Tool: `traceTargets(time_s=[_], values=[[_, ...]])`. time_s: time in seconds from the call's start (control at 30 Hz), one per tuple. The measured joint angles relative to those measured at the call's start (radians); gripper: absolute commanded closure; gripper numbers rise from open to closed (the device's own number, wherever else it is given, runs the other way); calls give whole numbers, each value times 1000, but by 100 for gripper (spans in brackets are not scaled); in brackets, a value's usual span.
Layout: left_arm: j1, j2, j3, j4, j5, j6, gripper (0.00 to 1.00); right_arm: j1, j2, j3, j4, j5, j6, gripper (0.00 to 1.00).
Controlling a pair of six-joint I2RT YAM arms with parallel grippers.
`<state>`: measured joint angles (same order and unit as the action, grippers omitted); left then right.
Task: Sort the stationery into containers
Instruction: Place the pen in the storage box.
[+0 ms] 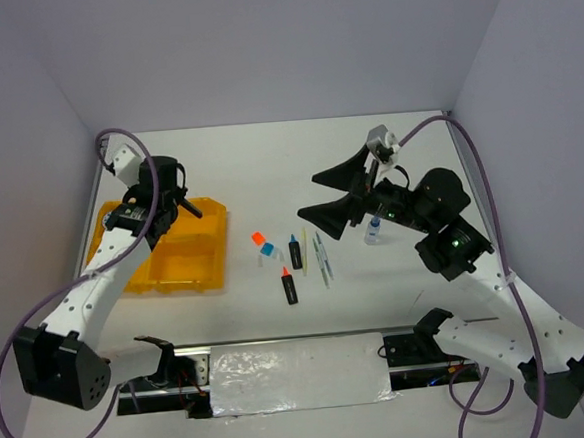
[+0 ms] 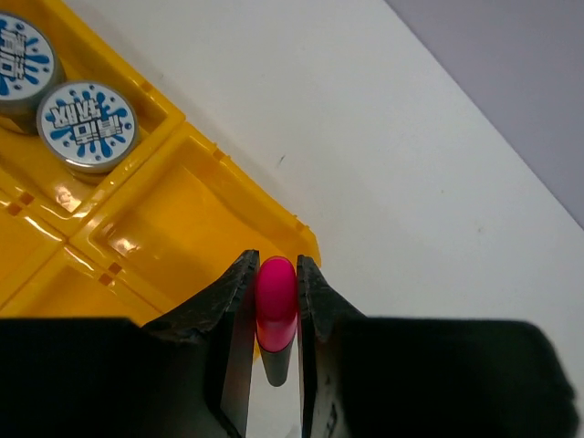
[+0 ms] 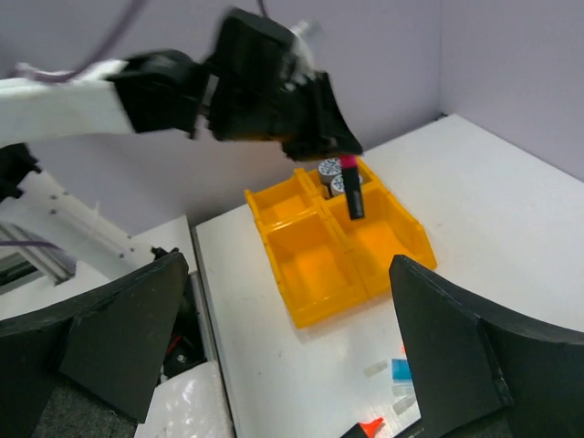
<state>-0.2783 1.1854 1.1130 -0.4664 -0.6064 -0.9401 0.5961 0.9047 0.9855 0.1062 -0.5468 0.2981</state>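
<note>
The left end effector (image 2: 276, 266) is pinching the black marker with the pink cap (image 2: 276, 306) at its cap end. The marker hangs nearly upright over the shallow yellow-orange plastic tray (image 2: 182, 219), beside the compartment holding two round blue-and-white tins (image 2: 87, 126). I would lower it well inside one compartment's walls and release only near the floor, so it cannot tip over the rim. The right end effector (image 1: 307, 196), spread wide above the white surface (image 1: 269, 170), is well apart.

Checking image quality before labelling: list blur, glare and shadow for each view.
Top view: even light, faint shadows, sheen on the near strip. Left wrist: marker crisp, glare spots on the tray. Right wrist: left arm blurred, its own fingers dark and soft.
</note>
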Motion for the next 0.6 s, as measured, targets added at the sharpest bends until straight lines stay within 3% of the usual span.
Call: traceTargets(time_s=[0.27,0.6], values=[[25,78,-168,217,-2,-57,100,35,-118,-104,-39,19,10,0],[35,122,-199,322,-72,-67,78,104,-122,-177,-31,16,34,0]])
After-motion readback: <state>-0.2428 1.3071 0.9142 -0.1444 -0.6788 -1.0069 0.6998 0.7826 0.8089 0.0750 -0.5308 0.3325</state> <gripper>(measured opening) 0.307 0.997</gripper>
